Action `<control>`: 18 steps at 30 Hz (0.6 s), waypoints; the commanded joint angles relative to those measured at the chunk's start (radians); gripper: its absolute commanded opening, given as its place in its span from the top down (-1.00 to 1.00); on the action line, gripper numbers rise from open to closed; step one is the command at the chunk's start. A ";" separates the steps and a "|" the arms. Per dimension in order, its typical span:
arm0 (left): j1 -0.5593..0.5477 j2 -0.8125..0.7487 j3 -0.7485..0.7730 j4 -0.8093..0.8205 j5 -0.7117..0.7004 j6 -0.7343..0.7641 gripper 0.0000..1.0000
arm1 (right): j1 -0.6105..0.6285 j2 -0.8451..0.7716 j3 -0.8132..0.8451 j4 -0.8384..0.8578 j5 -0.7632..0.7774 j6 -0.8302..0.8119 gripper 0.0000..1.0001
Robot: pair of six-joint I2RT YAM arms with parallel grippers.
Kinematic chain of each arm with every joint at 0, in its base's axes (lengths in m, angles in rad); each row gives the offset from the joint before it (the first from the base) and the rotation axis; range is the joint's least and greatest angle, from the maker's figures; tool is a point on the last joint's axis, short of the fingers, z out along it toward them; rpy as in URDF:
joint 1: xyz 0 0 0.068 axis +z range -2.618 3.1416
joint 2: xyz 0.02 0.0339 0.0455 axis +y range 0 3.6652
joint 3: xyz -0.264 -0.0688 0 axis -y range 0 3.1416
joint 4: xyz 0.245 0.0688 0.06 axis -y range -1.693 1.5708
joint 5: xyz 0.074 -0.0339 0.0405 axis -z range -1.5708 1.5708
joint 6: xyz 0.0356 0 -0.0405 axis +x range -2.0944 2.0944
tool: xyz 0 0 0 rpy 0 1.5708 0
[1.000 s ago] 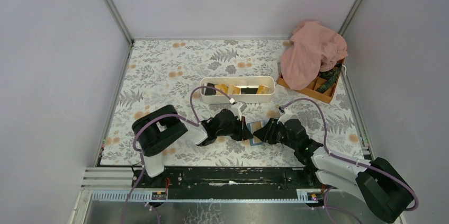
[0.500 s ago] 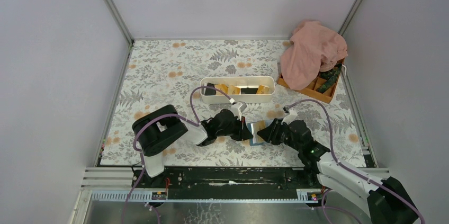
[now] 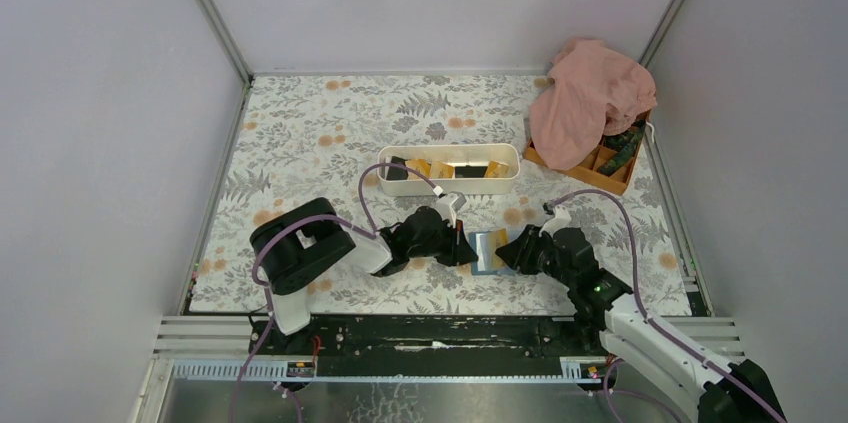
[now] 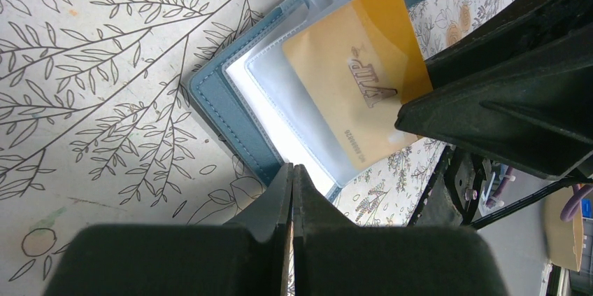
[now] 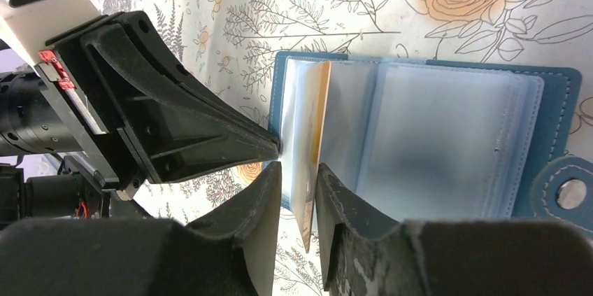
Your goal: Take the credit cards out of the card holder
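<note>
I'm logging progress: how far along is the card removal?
Done: several orange and black cards lie in the white tray. In hand: the shut left gripper has its tip at the open card holder's edge, and the right gripper straddles an orange card that sticks out of its pocket, not clamped. Left: pull that card out. Whether other pockets hold more is unclear.

A white oblong tray (image 3: 450, 186) lies midway on the bench (image 3: 320, 123); a pink cloth (image 3: 590, 93) drapes over an orange compartment box (image 3: 600, 175) in the far right corner.
</note>
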 commanded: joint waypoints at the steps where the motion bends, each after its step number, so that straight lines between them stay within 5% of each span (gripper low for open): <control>1: -0.006 0.058 -0.029 -0.094 -0.008 0.018 1.00 | -0.016 -0.037 0.055 -0.050 0.032 -0.033 0.39; 8: -0.006 0.059 -0.021 -0.100 -0.005 0.022 1.00 | -0.023 -0.010 0.053 -0.041 0.035 -0.030 0.77; 18: -0.006 0.066 -0.015 -0.105 -0.002 0.025 1.00 | -0.031 -0.052 0.082 -0.116 0.079 -0.067 0.84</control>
